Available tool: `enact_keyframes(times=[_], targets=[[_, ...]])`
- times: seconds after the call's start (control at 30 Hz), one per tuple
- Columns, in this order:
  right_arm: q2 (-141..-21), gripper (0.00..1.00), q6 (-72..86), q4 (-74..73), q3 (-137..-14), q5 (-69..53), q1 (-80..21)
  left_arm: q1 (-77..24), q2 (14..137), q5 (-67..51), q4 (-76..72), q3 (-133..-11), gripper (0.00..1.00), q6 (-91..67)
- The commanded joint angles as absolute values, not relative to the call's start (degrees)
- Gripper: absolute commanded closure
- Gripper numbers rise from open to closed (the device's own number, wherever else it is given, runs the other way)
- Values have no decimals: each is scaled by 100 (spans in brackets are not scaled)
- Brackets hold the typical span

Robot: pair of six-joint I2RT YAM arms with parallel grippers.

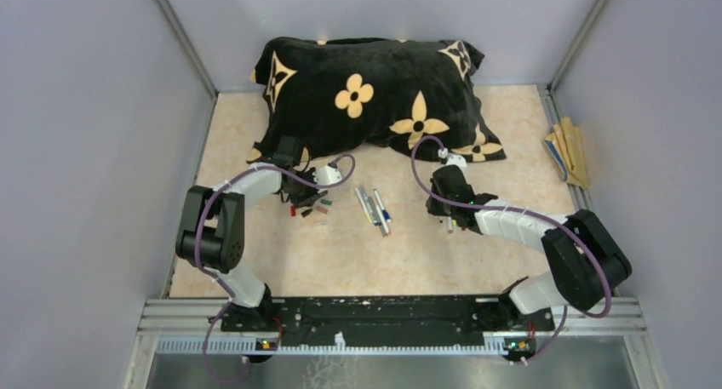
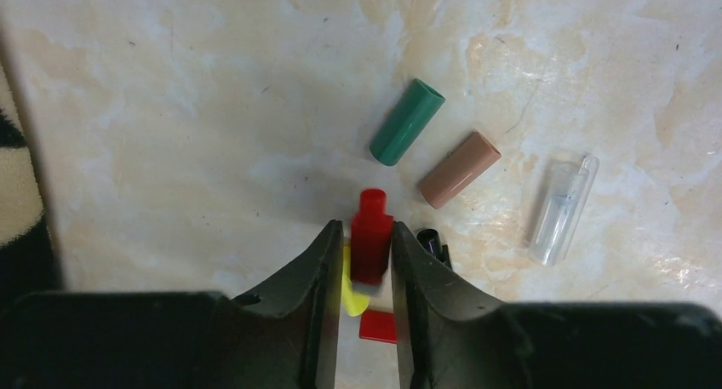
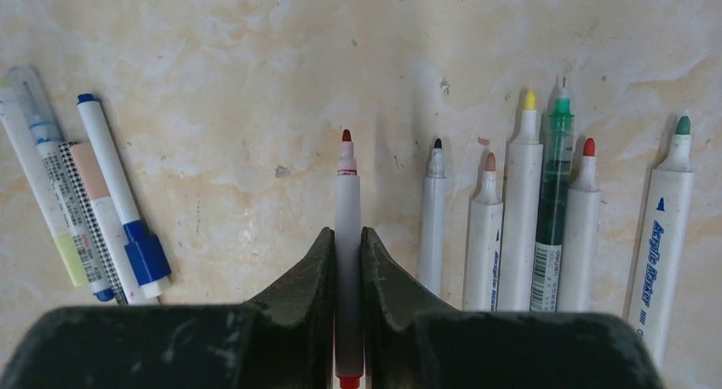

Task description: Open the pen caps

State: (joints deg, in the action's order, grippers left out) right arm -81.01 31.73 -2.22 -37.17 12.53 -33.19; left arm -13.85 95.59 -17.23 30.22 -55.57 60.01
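Red cap (image 2: 372,227) — between left gripper's (image 2: 366,240) jaws

A blurred red cap (image 2: 371,236) is sitting between the left fingers (image 2: 317,274) at lower centre; whether they are gripping it is unclear. A yellow cap (image 2: 351,288), a black cap (image 2: 432,243) and another red piece (image 2: 377,326) are lying just beneath. A green cap (image 2: 407,122), a tan cap (image 2: 459,169) and a clear cap (image 2: 562,210) are lying apart on the marbled bench (image 2: 187,108), right of centre.

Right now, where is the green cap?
In the left wrist view, the green cap lies on the table on the left arm's side, just beyond the left gripper, with the tan cap close beside it.
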Motion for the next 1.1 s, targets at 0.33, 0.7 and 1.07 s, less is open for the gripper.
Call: enact_keyframes(times=[0.33, 0.7, 1.07], targets=[[-8355, 82, 3181, 10, -3713, 1701, -3285, -1389, 9358, -2296, 3480, -5793, 52, 5813], [-8268, 78, 2987, -358, -3742, 1804, -3277, -1389, 8864, -2843, 4558, -6857, 38, 5426], [-8062, 83, 2832, -91, -4320, 1353, -3967, -1313, 8671, -3178, 5188, -7594, 38, 4805]])
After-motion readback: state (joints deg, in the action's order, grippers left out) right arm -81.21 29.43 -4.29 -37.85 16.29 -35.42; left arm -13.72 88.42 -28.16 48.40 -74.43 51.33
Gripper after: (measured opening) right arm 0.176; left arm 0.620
